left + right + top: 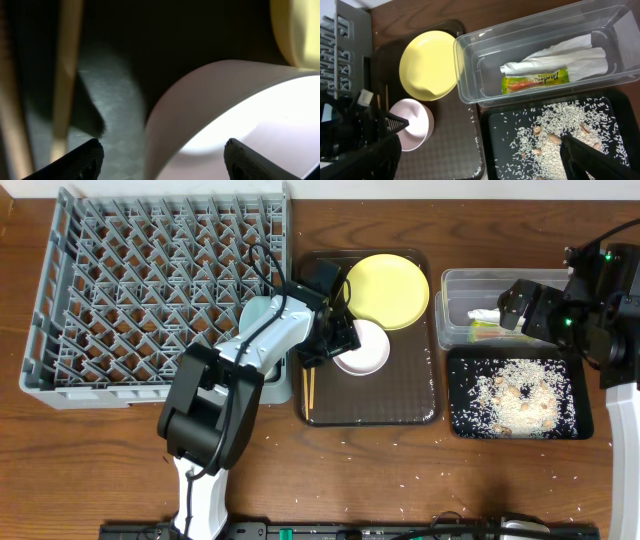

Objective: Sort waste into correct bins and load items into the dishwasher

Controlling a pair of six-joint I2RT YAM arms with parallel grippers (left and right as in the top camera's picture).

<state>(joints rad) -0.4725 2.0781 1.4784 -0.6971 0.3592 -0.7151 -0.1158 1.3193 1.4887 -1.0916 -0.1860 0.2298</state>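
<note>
Left gripper [162,146]: jaws spread, one finger on each side of the white bowl's wall; nothing pinched
Right gripper [481,147]: jaws spread wide and empty, hanging above the near wall of the clear tub and the far end of the black tray
White bowl [362,347]: upright on the brown serving tray [400,405], just beside the yellow plate, with the left gripper at its rim
Yellow plate [388,288]: flat at the far right corner of the serving tray
Chopsticks [309,392]: lying lengthwise along the tray's left side, upper ends hidden under the left arm
Light blue bowl [257,315]: at the right edge of the dish rack, largely covered by the left arm; seating among the pegs cannot be told
Dish rack [130,270]: far left of the table
Clear tub [470,65]: right of the serving tray, holding the napkin and the wrapper
Napkin [570,55]: crumpled, stretched along the tub floor
Wrapper [535,80]: touching the napkin's near side
Black tray [462,420]: just in front of the tub
Rice and scraps [515,392]: piled in the black tray; stray grains on the serving tray's right edge
</note>
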